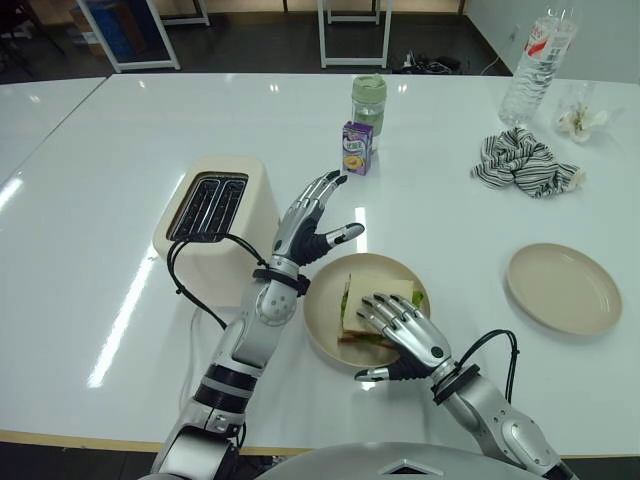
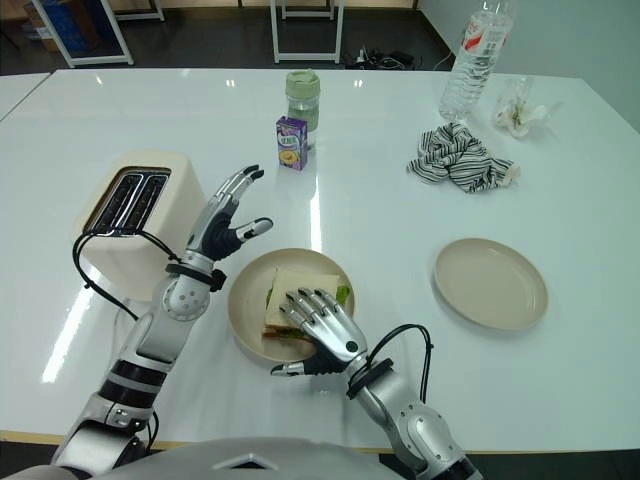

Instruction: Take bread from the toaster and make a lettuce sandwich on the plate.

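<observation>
Sandwich [image 1: 383,291] lies flat on the plate [image 1: 322,335] at the near centre of the table [image 1: 120,150], just right of the toaster [image 1: 255,200].

Right hand [image 1: 412,338]: palm down over the near right part of the sandwich. Its fingers [image 1: 383,308] are laid on the top slice, slightly spread and gently bent, not clamped around anything. The thumb sticks out to the left, over the plate's near rim. The far half of the top slice is uncovered.

Left hand [image 1: 312,225]: raised above the table between toaster and plate, fingers apart and extended toward the far right, holding nothing and clear of the bread.

Views: both agree on the above. The right eye view gives more of the right forearm and more table to the right of the second plate [image 2: 490,283]. In it a strip of lettuce [image 2: 343,294] shows at the sandwich's right edge.

Orientation: the top slice is roughly square, its far edge running left to right, about parallel with the table's near edge. With the near half under the hand, no long axis can be determined.

Toaster slots face up; a black cable [image 1: 195,285] loops in front of it.
</observation>
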